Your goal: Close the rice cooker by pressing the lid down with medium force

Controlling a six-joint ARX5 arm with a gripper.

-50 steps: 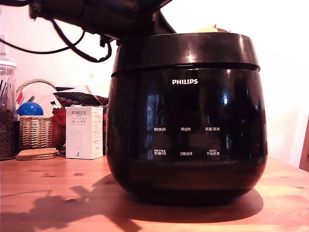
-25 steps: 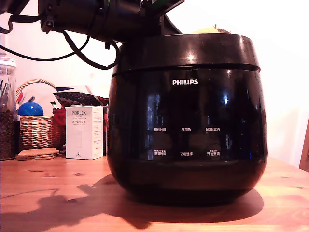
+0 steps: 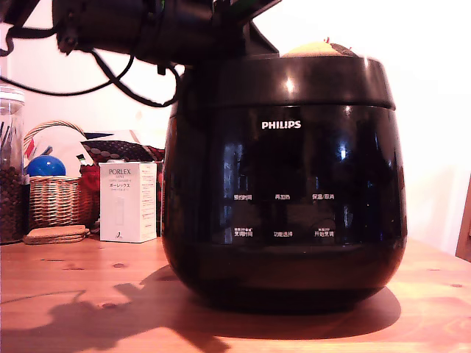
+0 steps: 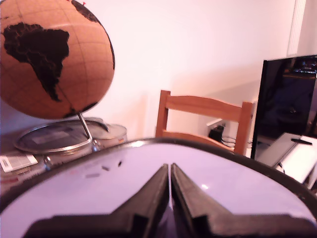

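Glossy black rice cooker (image 3: 284,184), lid (image 3: 287,79) down, upright on wood.

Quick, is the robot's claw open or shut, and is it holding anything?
Gripper: closed, fingers together, holding nothing, tips resting against the lid.

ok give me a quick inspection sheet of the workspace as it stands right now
Surface: wooden table, bare in front, arm's shadow across it.
Job's things: rice cooker upright; lid down, no gap seen at the seam in the exterior view.
Clutter: white box, wicker basket holding a blue ball, glass jar, cork coasters, all at the exterior view's left.
Grippers: gripper fingers together, tips on the lid's glossy top.
Cables: black cables hanging under the arm.
Surroundings: globe, wooden chair, dark screen, pale wall.
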